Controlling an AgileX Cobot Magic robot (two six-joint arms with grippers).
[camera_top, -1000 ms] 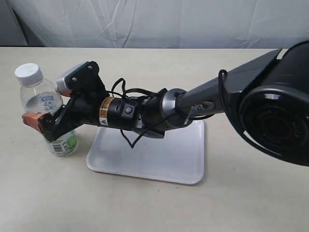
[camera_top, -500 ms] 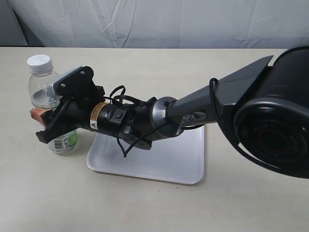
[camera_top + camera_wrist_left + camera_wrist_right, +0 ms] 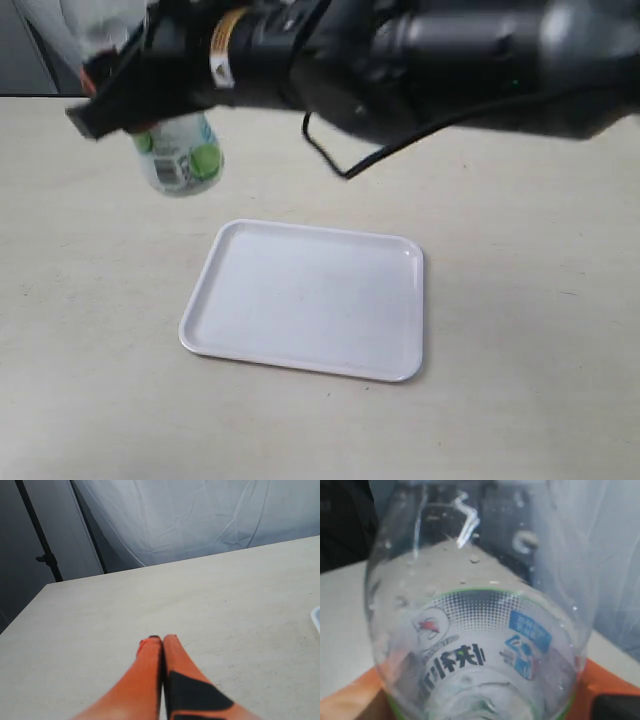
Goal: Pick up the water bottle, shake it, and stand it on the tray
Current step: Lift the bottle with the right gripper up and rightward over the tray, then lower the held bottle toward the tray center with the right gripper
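The water bottle hangs in the air at the upper left of the exterior view, blurred, its green and white label end showing below the arm and its cap out of sight. My right gripper is shut on the water bottle, reaching across from the right. In the right wrist view the clear bottle fills the picture between the orange fingers. The white tray lies flat on the table, below and to the right of the bottle. My left gripper is shut with nothing in it, over bare table.
The beige table spreads all round the tray. A white cloth backdrop hangs behind the far edge, with a dark stand beside it. The right arm's black body spans the top of the exterior view.
The right gripper has lifted the bottle off the table beside the tray's left edge, up and away toward the top of the view. The tray, half covered by the arm before, now shows whole.
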